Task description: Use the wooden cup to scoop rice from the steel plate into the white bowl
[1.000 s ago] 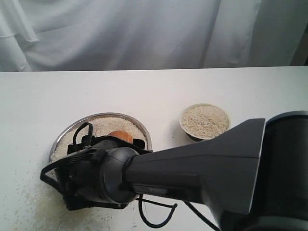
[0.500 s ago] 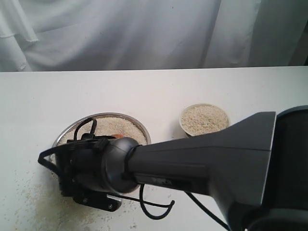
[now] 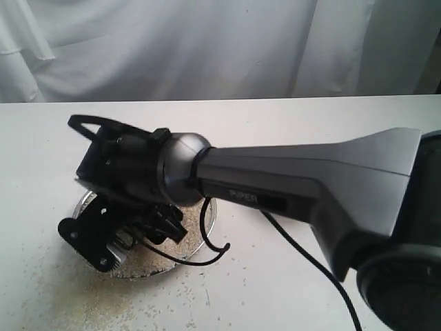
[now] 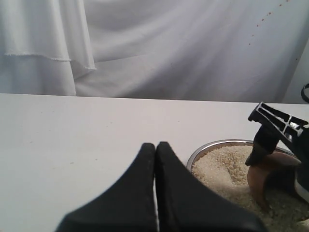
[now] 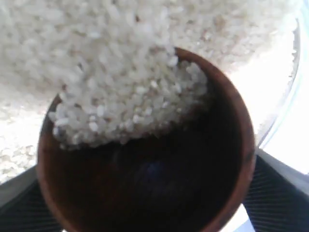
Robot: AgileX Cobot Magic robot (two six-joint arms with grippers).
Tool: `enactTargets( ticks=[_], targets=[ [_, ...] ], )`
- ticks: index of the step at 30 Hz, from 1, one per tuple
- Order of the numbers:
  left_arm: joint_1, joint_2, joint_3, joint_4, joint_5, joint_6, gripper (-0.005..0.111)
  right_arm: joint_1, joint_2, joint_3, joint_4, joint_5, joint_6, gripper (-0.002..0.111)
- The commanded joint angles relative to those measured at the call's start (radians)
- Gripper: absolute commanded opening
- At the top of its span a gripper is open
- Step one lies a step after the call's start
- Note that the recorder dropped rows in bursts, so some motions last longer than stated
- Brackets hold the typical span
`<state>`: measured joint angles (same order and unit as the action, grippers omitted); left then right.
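Note:
The steel plate (image 4: 211, 145) holds a heap of rice (image 4: 221, 164). My right gripper (image 5: 145, 198) is shut on the wooden cup (image 5: 240, 130), with a black finger (image 5: 278, 194) on either side of it. The cup is tipped on its side and pushed into the rice (image 5: 120, 53), and grains spill into its dark mouth. From the left wrist view the cup (image 4: 261, 177) shows brown in the rice. In the exterior view the right arm reaches across and tilts down over the plate (image 3: 209, 214), hiding the cup. The white bowl is hidden behind that arm. My left gripper (image 4: 155, 145) is shut and empty beside the plate.
Loose rice grains (image 3: 76, 303) lie scattered on the white table (image 3: 310, 131) in front of and left of the plate. A black cable (image 3: 207, 252) loops from the right arm over the plate's near edge. White cloth (image 3: 207, 48) hangs behind the table.
The right arm's wrist has swung upward and tilted, pitching the gripper and cup down into the rice. The arm now covers the white bowl, which showed before.

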<state>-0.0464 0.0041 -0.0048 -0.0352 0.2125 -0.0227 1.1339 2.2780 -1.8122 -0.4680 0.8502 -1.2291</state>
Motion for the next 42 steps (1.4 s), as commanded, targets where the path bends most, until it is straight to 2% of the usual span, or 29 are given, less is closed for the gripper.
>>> enactTargets(
  ticks=[1,9,15,20,27,31,42],
  targets=[
    [-0.004,-0.004,0.005,0.000,-0.006,0.001,0.000,-0.051,-0.010,-0.066,0.130,0.081,0.002,0.000],
    [-0.004,-0.004,0.005,0.000,-0.006,0.001,0.000,-0.154,-0.010,-0.181,0.346,0.267,0.057,0.000],
    [-0.004,-0.004,0.005,0.000,-0.006,0.001,0.000,-0.231,-0.052,-0.200,0.359,0.363,0.083,0.000],
    [-0.004,-0.004,0.005,0.000,-0.006,0.001,0.000,-0.314,-0.093,-0.200,0.344,0.371,0.104,0.000],
    [-0.004,-0.004,0.005,0.000,-0.006,0.001,0.000,-0.424,-0.161,-0.157,0.153,0.371,0.183,0.000],
    [-0.004,-0.004,0.005,0.000,-0.006,0.001,0.000,-0.465,-0.188,-0.109,-0.025,0.371,0.234,0.000],
    [-0.004,-0.004,0.005,0.000,-0.006,0.001,0.000,-0.477,-0.205,0.120,-0.407,0.371,0.241,0.000]
  ],
)
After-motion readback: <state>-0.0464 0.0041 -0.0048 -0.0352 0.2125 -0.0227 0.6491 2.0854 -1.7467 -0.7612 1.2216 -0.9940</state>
